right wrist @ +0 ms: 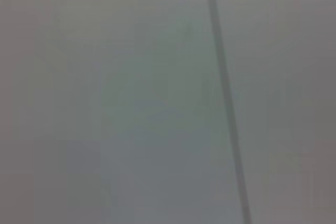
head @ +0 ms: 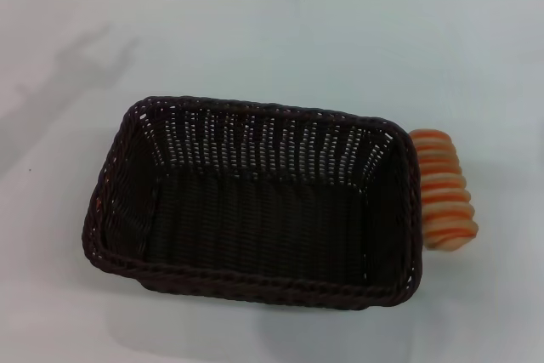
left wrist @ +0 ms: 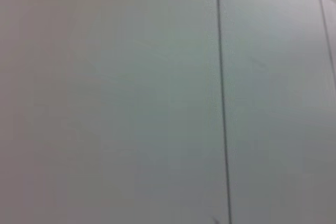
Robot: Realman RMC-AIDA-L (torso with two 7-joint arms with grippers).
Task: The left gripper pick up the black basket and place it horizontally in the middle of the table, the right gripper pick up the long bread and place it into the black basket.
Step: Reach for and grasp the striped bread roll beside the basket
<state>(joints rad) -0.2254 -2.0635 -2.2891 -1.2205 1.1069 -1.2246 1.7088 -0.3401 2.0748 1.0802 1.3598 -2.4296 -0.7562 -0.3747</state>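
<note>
Neither end effector visible; one black basket (head: 255,201), one long bread (head: 444,201).

Neither my left gripper nor my right gripper shows in any view; no arm of mine reaches into frame.

The large rectangular dark brown-black woven wicker basket (head: 255,201) has a rough, ribbed weave with a faint sheen on its strands; its sloping sides are openwork (light shows through the gaps), its floor tightly woven, and its rim braided thick. The small ridged loaf with orange and cream stripes (head: 444,190) looks smooth and slightly glossy. The plain white counter (head: 272,48) is smooth and matt, softly reflecting.
</note>
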